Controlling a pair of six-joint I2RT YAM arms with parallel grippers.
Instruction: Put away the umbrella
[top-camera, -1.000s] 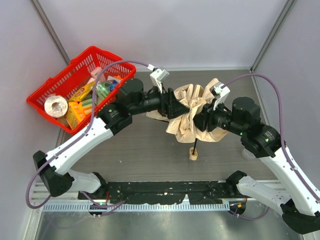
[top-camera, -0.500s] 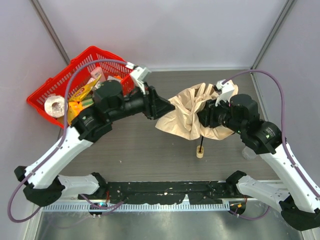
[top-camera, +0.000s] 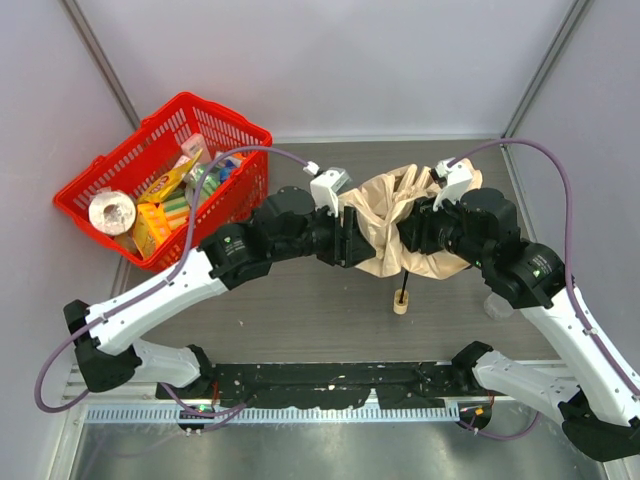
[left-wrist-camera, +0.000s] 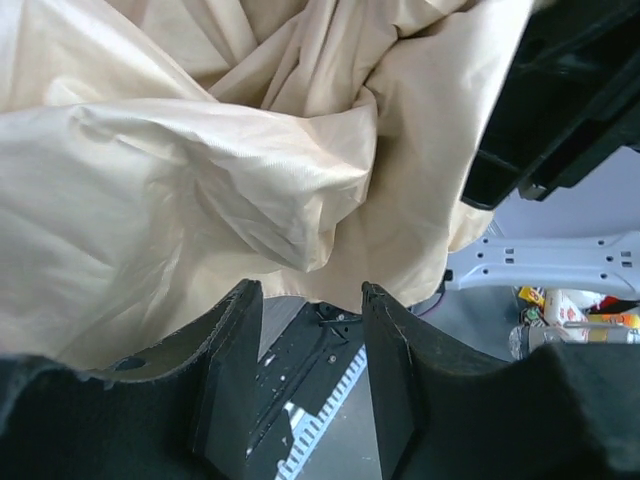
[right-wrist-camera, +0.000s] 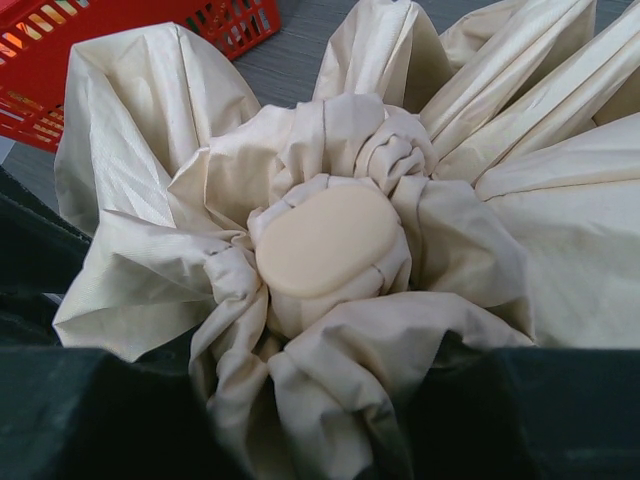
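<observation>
While both arms reach in from the near edge, the first thing I meet working outward is the small tan handle (top-camera: 401, 305), well right of the red basket (top-camera: 228, 112) and nearer to me than it. It ends the thin black shaft (top-camera: 404, 287); I cannot tell whether it touches the table (top-camera: 290, 300) or hangs just above. Past that is the umbrella (top-camera: 385, 215) itself, a crumpled bundle of beige fabric right of the basket and apart from it. The left gripper (top-camera: 350, 240) is against the side of the bundle facing the basket. On its wrist camera the two fingers (left-wrist-camera: 235, 380) stand partly apart, a loose fold hanging just past their tips and nothing visible between them, so I read it as open and empty. The right gripper (top-camera: 418, 235) is on the bundle's side away from the basket. Its wrist camera shows gathered fabric filling the gap between its dark fingers, the round tan cap (right-wrist-camera: 325, 240) sitting amid the pleats just beyond, so it is clamped on the umbrella. Farthest out, the basket stands at the far left, holding packets (top-camera: 170, 195) and a white roll (top-camera: 110, 212).
</observation>
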